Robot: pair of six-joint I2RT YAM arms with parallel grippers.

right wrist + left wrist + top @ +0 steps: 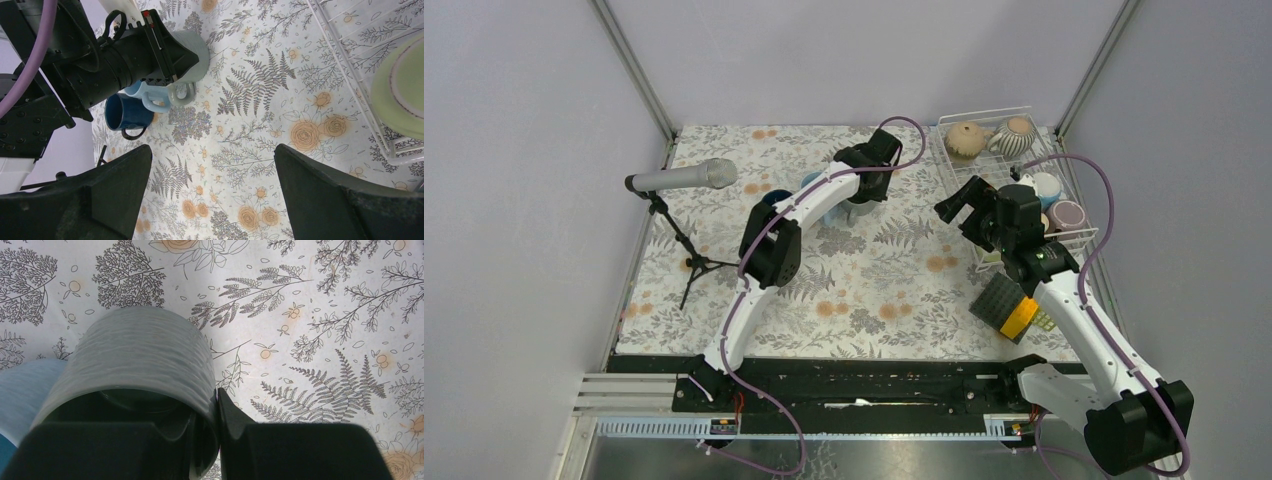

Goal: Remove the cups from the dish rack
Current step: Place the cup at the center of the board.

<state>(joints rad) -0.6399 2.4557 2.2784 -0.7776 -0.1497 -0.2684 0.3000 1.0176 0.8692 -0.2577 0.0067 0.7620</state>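
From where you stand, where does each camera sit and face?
Top: above, behind the arms, looking down at the table; left arm and right arm show.
Left wrist: on the left arm, looking down past its fingers, releasing the grey mug.
Right wrist: on the right arm, looking down between its open fingers at the left gripper and rack.
Shared: both wrist views show the grey mug and light blue mug.

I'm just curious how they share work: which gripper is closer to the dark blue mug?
Left. The left gripper is releasing the grey mug near the dark blue mug; the right gripper hovers open by the dish rack.
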